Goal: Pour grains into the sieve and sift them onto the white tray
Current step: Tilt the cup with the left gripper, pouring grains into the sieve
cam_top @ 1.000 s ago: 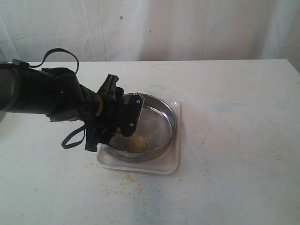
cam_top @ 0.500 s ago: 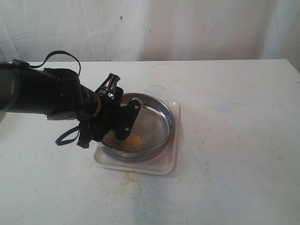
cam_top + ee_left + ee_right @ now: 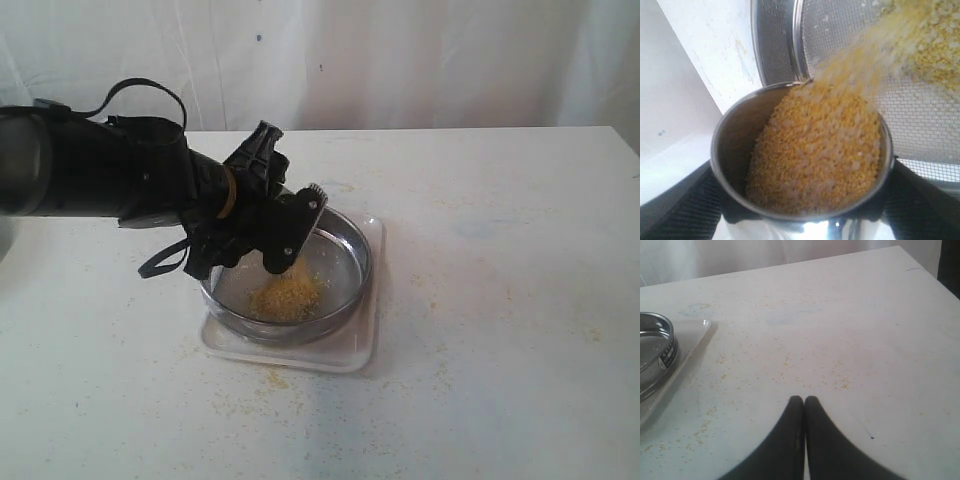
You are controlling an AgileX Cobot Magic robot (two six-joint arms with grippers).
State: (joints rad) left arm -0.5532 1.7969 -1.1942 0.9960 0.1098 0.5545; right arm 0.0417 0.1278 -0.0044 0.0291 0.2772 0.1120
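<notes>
My left gripper is shut on a small steel cup, which it holds tilted over the sieve. The cup is full of yellow-golden grains. They run over its lip in a stream onto the sieve's mesh. A heap of grains lies in the near part of the sieve. The sieve rests on the white tray. Black fingers clasp the cup on both sides. My right gripper is shut on nothing and hangs over bare table, away from the sieve.
The white table carries scattered spilled grains in front of the tray and to its right. A white curtain hangs behind the table's far edge. The left arm's black bulk and a cable loop sit left of the sieve.
My left gripper has risen and tipped the cup further over the sieve's left side. The heap of grains in the sieve has grown clearly larger.
</notes>
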